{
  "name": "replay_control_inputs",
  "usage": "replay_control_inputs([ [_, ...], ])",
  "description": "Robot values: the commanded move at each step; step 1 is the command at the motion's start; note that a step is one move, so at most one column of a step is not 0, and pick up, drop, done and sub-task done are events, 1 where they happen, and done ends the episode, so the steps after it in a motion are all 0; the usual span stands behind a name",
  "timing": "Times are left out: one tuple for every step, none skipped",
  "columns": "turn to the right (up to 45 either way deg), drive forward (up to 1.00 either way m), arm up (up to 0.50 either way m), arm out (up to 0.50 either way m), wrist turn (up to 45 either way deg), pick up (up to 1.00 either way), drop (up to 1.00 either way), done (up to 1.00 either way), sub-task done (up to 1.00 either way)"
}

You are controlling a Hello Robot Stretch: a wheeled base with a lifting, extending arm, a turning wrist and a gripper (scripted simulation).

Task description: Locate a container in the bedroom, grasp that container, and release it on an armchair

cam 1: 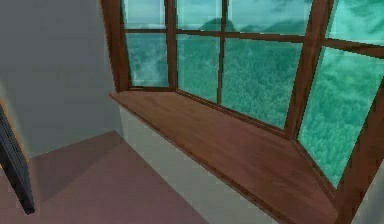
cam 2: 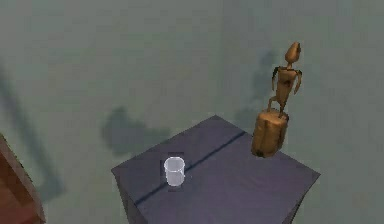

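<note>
A small clear cup (cam 2: 175,171), probably the container, stood upright toward the left of the dark tabletop (cam 2: 250,185), well apart from the wooden figure (cam 2: 277,105) at its far corner, so reaching looked unhindered. The tool's state could not be told.

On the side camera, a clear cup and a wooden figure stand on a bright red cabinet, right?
Not quite. The arm side view shows the cabinet is dark blue-purple, not bright red. The clear cup and the wooden figure do stand on it.
</note>
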Motion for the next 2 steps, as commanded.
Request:
replay_control_inputs([
  [0.0, 0.0, 0.0, 0.3, 0.0, 0.0, 0.0, 0.0, 0.0],
  [0.0, 0.0, 0.0, 0.0, 45.0, 0.0, 0.0, 0.0, 0.0],
])
